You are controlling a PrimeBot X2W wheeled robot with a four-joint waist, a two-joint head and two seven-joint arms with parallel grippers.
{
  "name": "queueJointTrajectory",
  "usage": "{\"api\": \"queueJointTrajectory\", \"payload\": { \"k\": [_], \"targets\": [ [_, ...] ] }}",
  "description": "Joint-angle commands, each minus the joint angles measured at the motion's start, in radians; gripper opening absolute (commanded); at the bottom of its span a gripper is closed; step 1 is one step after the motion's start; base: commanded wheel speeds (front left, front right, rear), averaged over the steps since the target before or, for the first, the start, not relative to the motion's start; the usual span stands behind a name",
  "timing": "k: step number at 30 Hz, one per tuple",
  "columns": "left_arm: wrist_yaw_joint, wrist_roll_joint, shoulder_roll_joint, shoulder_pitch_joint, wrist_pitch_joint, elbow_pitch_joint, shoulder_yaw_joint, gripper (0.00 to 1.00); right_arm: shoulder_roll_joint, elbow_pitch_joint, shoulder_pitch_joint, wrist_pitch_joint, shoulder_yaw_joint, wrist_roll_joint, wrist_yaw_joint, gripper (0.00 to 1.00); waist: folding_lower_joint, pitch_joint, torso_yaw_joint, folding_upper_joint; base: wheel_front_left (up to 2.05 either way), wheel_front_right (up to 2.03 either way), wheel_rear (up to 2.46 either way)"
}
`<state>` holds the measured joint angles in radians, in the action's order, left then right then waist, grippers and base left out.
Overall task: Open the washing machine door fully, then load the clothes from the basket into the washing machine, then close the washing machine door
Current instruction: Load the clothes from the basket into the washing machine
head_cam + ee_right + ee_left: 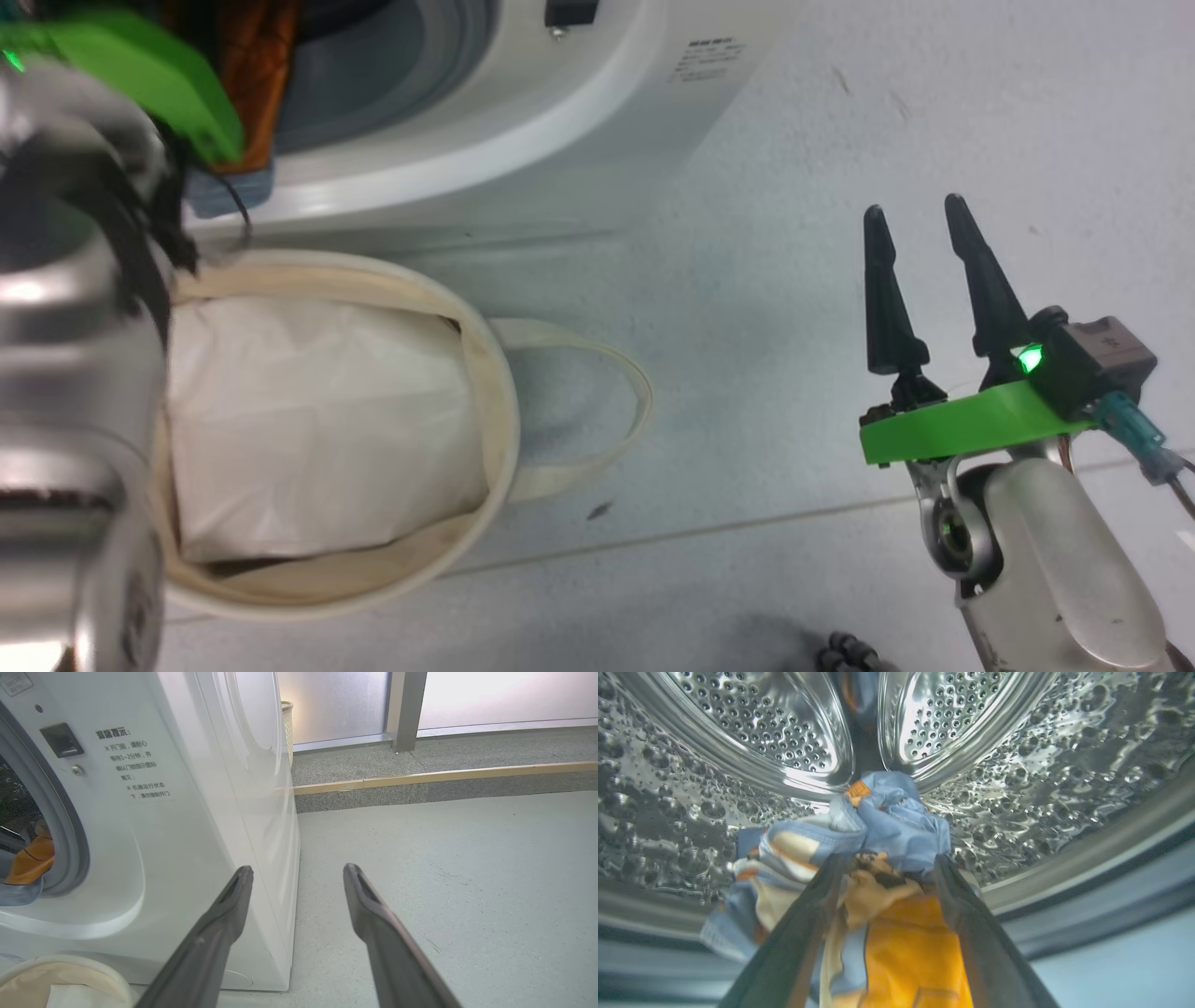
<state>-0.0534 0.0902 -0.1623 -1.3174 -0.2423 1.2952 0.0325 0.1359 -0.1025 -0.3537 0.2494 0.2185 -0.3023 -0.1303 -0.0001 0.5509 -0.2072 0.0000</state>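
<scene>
Left pincer [890,857] released, fingers spread, clothes [896,821] bunched between them deep in washing machine [761,728] drum. Right pincer [913,205] released above floor [794,140], apart from basket [497,401] holding white cloth [317,420].

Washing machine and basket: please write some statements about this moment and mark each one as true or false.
1. The clothes reach inside the washing machine. True.
2. The right gripper holds the clothes. False: it is open and empty, above the floor.
3. The basket is empty. False: a white cloth lies in it.
4. The left gripper has its fingers apart. True.
</scene>
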Motion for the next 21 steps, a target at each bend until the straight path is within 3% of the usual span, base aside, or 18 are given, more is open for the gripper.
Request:
{"api": "queueJointTrajectory", "payload": {
  "k": [1,15,21],
  "targets": [
    [0.002,-0.01,-0.029,0.041,-0.015,-0.044,0.008,1.0,0.005,0.016,0.007,0.012,0.027,-0.007,0.0,1.0,0.0001,-0.047,0.025,0.0,0.0,0.0,0.0],
    [-0.049,0.036,0.023,0.542,-0.019,-0.483,-0.027,1.0,0.03,-0.066,0.048,0.012,0.065,-0.051,0.0,1.0,0.0001,-0.292,0.132,0.0,0.0,0.0,0.0],
    [-0.061,-0.006,0.026,0.768,-0.019,-0.633,0.016,1.0,0.056,-0.096,0.088,0.012,0.091,-0.065,0.0,1.0,0.0001,-0.391,0.175,0.0,0.0,0.0,0.0]
  ]
}}
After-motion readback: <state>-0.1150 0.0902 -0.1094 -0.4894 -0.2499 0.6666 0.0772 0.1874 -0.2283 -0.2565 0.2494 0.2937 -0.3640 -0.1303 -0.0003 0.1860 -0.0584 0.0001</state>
